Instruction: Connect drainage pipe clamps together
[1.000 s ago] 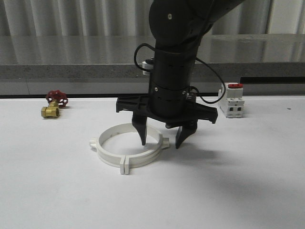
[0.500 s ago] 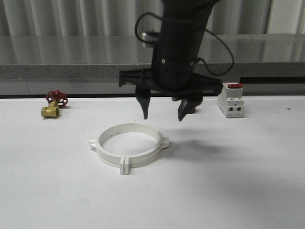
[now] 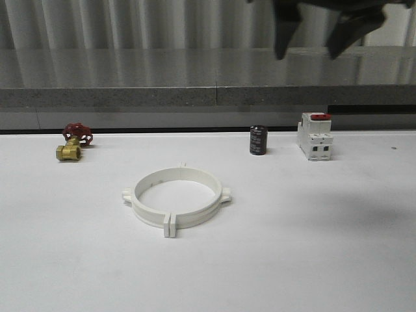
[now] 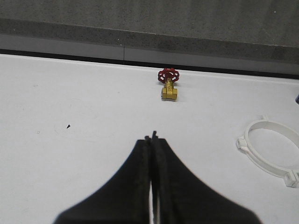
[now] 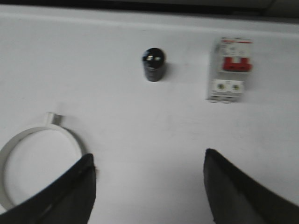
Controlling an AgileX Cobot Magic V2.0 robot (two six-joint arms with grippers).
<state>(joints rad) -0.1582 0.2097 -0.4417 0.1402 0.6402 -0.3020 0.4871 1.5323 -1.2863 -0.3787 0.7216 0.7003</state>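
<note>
Things on the table

The drainage pipe clamps (image 3: 177, 202) lie joined as one ring in the middle of the table (image 3: 312, 247). The valve (image 3: 73, 143) sits far back on the left. The small cylinder (image 3: 259, 140) and the breaker (image 3: 316, 136) stand far back on the right, the breaker farther right.

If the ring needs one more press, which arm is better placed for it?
Probably the right. The right gripper is open and high, just right of the ring. The left gripper is shut, with the ring off to its side.
</note>
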